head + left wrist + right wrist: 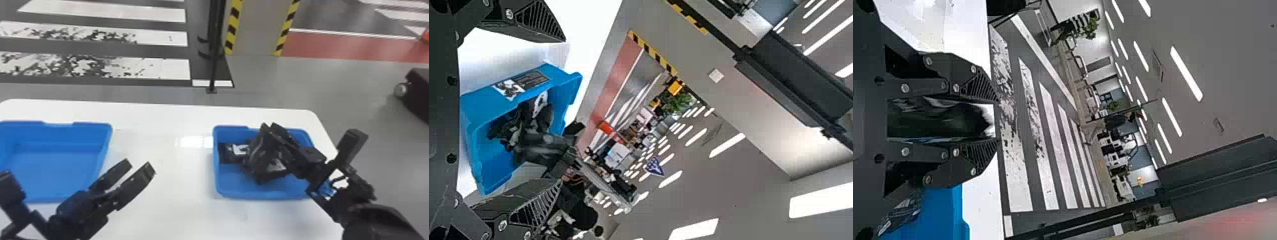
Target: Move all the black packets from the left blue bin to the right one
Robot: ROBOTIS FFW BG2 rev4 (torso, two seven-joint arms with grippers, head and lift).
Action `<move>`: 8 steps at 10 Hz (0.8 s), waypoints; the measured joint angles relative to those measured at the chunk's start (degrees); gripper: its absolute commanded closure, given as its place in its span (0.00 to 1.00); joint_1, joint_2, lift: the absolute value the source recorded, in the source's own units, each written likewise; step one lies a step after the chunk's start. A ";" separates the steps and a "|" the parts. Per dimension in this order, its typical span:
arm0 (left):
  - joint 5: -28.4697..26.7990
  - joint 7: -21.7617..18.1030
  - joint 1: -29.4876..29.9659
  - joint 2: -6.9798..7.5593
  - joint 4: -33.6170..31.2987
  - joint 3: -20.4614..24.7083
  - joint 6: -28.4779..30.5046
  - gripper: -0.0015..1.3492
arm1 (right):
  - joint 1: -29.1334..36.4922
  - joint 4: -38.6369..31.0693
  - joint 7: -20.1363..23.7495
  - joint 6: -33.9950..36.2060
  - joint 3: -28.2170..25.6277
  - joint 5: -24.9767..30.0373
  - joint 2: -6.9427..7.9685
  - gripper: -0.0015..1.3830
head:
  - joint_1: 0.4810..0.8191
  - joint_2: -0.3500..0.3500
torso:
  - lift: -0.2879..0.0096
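Observation:
My right gripper is over the right blue bin, shut on a black packet that hangs low at the bin. In the right wrist view this packet lies between the fingers of the right gripper. Beside it, another black packet with a white label rests at the bin's left side. My left gripper stands open right of the left blue bin, whose blue floor shows. The left gripper has its fingers wide apart in its wrist view, facing the right bin.
Both bins stand on a white table with a wide gap between them. Beyond its far edge, a dark pole rises from the floor. A black wheeled object is on the floor at the right.

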 measured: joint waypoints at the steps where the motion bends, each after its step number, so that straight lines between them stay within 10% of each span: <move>1: 0.33 -0.47 1.01 -0.08 -0.37 0.61 -2.66 0.11 | 0.96 -1.53 -0.10 -0.33 -1.06 1.63 0.20 0.05 | 0.63 0.28 | 0.46; 5: -2.30 -0.53 4.89 -0.35 -2.44 4.93 -14.49 0.11 | 11.91 -13.02 -1.42 -7.40 -9.03 10.53 3.35 0.09 | 0.63 0.25 | 0.46; 8: -9.65 0.42 9.51 -3.42 -3.42 11.39 -22.05 0.11 | 27.14 -24.59 -3.86 -12.78 -9.26 10.70 7.32 0.09 | 0.63 0.38 | 0.46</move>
